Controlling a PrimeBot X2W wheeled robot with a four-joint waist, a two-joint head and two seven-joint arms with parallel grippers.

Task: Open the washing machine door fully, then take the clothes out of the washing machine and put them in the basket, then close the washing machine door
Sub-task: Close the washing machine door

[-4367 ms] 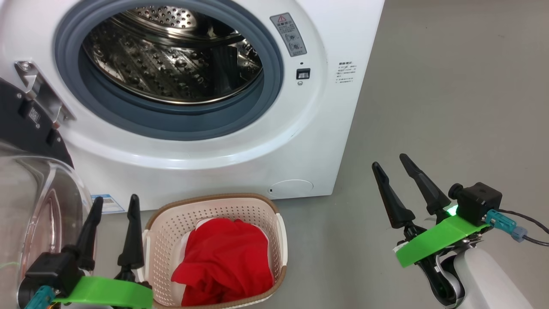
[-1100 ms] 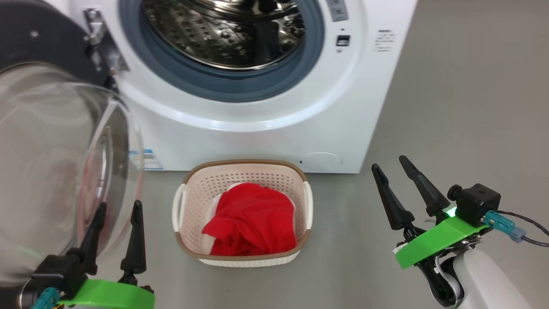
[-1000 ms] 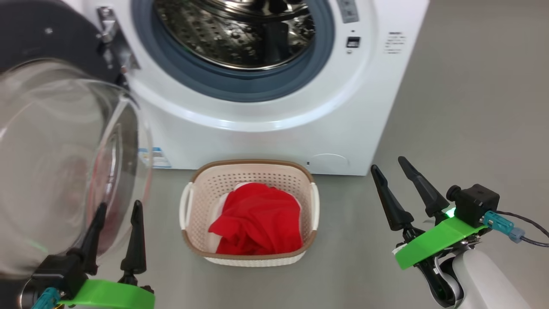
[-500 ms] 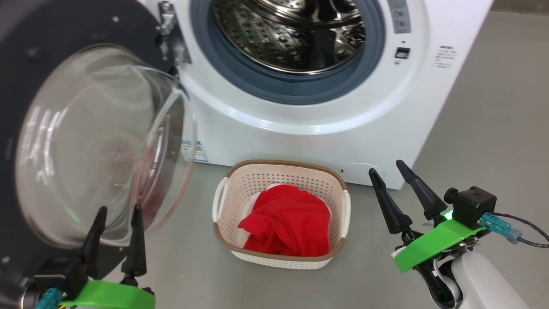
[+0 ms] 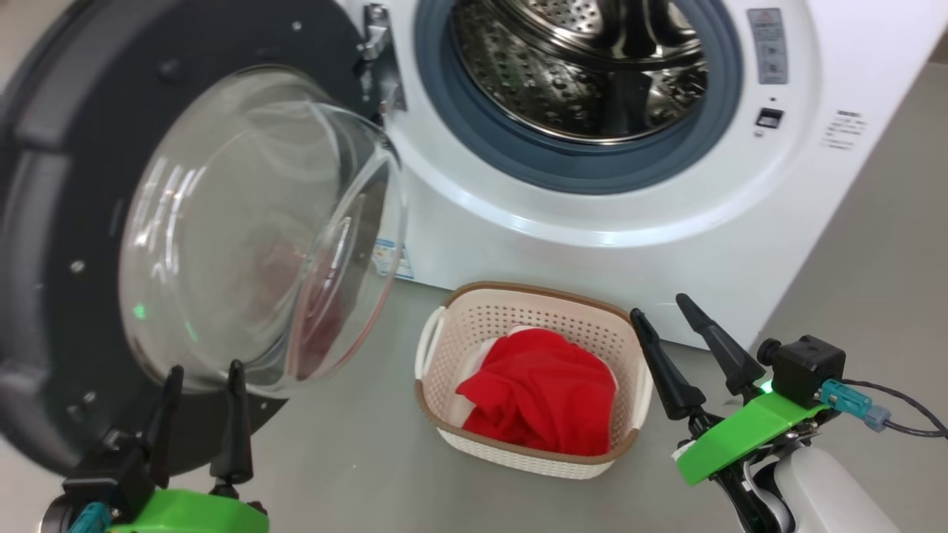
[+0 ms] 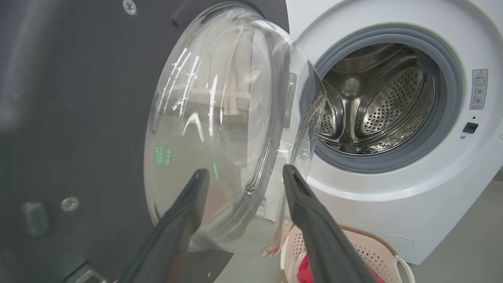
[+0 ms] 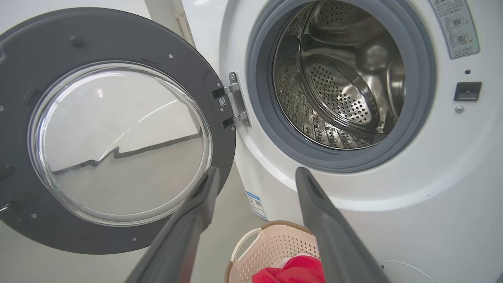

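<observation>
The washing machine door (image 5: 59,222) stands swung open at the left, its clear glass bowl (image 5: 252,222) bulging towards me. The washing machine (image 5: 592,244) shows a bare steel drum (image 5: 585,66) inside its grey ring. On the floor in front sits the basket (image 5: 518,290), holding the red clothes (image 5: 541,392). My left gripper (image 5: 206,366) is open with nothing in it, just below the glass bowl. My right gripper (image 5: 658,305) is open and bare beside the basket's right side. The left wrist view has the left gripper (image 6: 244,169) close to the door (image 6: 78,118). The right gripper (image 7: 257,169) faces the machine.
Grey floor (image 5: 874,244) spreads to the right of the machine and in front of the basket. The door hinge (image 5: 378,52) joins door and machine at the top. A blue label sticker (image 5: 389,259) sits low on the machine's front, partly behind the glass.
The whole head picture has slid to the right, so the camera has turned left and more of the door shows. Both grippers stay open.
</observation>
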